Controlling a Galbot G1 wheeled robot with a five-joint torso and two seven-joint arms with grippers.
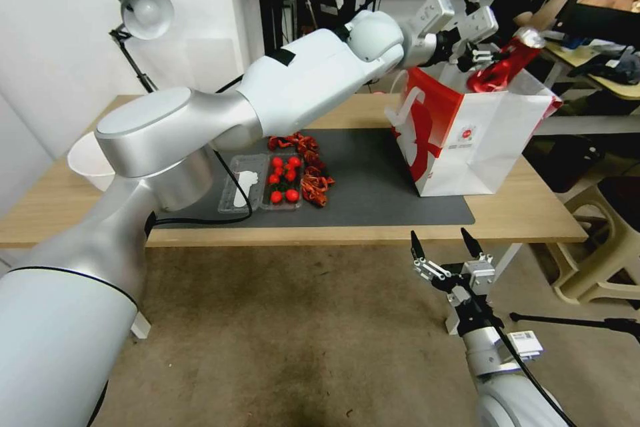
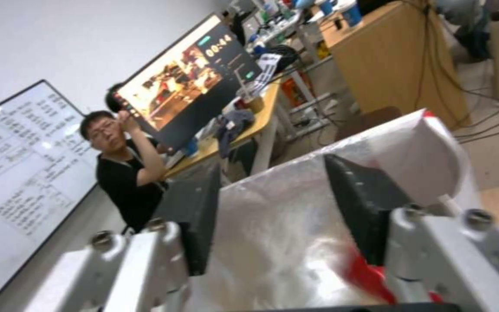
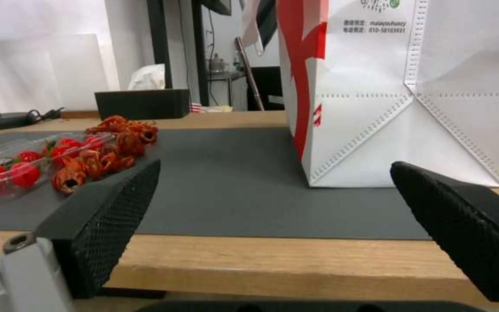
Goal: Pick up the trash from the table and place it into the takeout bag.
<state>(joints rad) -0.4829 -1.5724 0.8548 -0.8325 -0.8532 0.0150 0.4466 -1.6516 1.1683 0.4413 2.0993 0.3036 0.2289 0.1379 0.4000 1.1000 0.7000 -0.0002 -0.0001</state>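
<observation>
My left gripper (image 1: 489, 65) hangs above the open top of the takeout bag (image 1: 480, 140), opening to let go of a crushed red can (image 1: 510, 60). In the left wrist view the two black fingers (image 2: 365, 212) are apart, with nothing squeezed between them. The bag stands upright on the dark mat (image 1: 373, 193) at the right part of the table (image 1: 527, 213). My right gripper (image 1: 445, 245) waits open and holds nothing, just before the table's front edge, facing the bag's base (image 3: 411, 108).
A clear clamshell of red tomatoes (image 1: 283, 180) and reddish scraps (image 1: 313, 177) lie on the mat left of the bag. A white basin (image 1: 90, 160) sits at the table's left end under my left arm. A lamp (image 1: 143, 10) stands behind; a stool (image 1: 600, 247) is at right.
</observation>
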